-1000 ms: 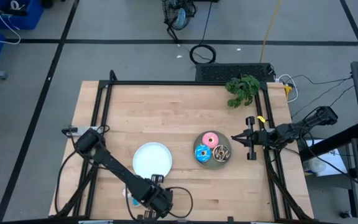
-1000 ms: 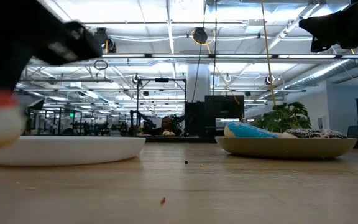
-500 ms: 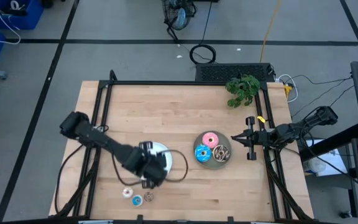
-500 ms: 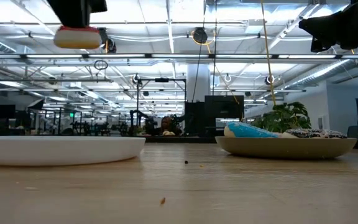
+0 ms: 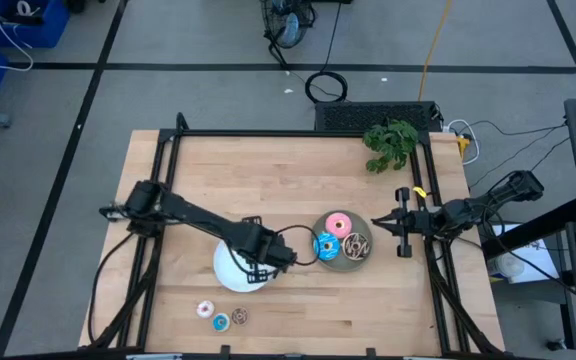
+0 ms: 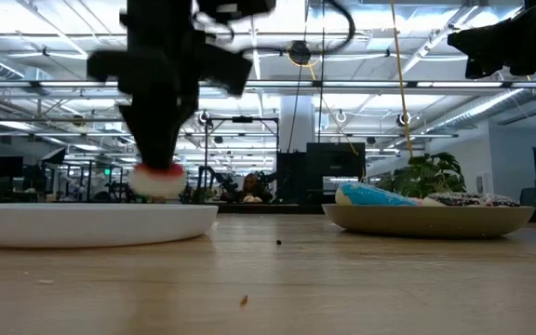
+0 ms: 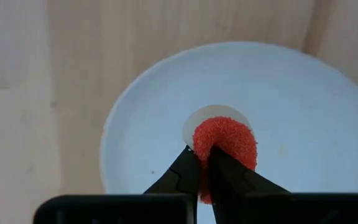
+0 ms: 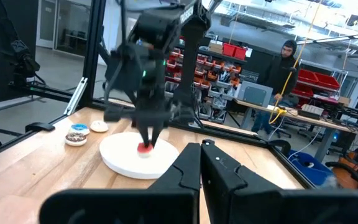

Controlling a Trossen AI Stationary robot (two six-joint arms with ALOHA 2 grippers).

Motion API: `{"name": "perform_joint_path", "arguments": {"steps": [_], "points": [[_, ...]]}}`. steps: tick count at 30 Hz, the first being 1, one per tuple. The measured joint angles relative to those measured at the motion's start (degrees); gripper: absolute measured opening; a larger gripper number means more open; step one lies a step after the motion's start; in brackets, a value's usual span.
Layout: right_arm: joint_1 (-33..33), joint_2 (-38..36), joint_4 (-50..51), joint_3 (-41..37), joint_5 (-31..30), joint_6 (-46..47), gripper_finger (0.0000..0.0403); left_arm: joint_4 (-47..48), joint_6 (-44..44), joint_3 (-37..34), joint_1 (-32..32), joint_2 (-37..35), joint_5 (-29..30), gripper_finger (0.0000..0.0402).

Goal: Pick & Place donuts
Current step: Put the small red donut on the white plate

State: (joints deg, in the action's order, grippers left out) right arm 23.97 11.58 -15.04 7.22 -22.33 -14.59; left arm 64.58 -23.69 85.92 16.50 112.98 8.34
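Note:
My left gripper (image 5: 265, 262) hangs over the round white plate (image 5: 230, 278), shut on the red mini donut (image 7: 225, 142); the low view has that donut (image 6: 159, 180) just above the plate's rim (image 6: 91, 223). The other mini donuts lie on the table near its near edge: white-pink (image 5: 205, 309), blue (image 5: 220, 322) and brown (image 5: 238, 316). The grey plate (image 5: 340, 264) carries the three larger ones: pink (image 5: 338, 222), blue (image 5: 325, 245) and chocolate (image 5: 356, 243). My right gripper (image 5: 404, 226) waits shut at the table's right edge. My left gripper pinches the red mini donut by one side of its ring (image 7: 205, 163) between the two fingers. The fingers (image 6: 161, 140) come from above, pointing down. The donut sits level below the fingertips, right over the white plate; whether it touches the plate I cannot tell.
A small green plant (image 5: 390, 143) stands at the far right corner. A black frame rail (image 5: 298, 133) runs along the table's far and side edges. Bare wood lies between the two plates and along the far half. A person stands in the room beyond, seen in the right wrist view.
My left gripper rose from the mini donuts at the near edge with the red donut lifted clear. It then moved toward the far side, over the white plate, and came down until the donut hung just above the plate. It stayed shut on the donut.

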Motion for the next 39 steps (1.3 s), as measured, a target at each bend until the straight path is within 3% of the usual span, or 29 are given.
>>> {"name": "perform_joint_path", "arguments": {"steps": [6, 21, 24, 32, 39], "points": [[0.0, 0.04, -0.1, 0.0, -0.09, -1.0, 0.0, -5.92, 0.64, -3.19, -0.71, 1.04, -2.44, 0.0008], [0.0, 0.06, -0.1, 0.0, -0.09, -0.94, 0.0, -9.13, -3.41, -7.43, -1.8, 1.0, -2.11, 0.0041], [0.0, 0.06, -0.12, 0.0, -0.09, -1.0, 0.0, -9.18, -3.43, -6.5, -1.8, 0.81, -2.14, 0.0067], [0.0, 0.06, -0.12, 0.0, -0.09, -1.02, 0.0, -4.88, -4.01, -4.73, -1.8, 0.27, 0.92, 0.0184], [0.0, 0.06, -0.12, 0.0, -0.07, -1.04, 0.0, -3.77, -2.97, -4.66, -1.8, -0.32, 0.7, 0.0247]]}}
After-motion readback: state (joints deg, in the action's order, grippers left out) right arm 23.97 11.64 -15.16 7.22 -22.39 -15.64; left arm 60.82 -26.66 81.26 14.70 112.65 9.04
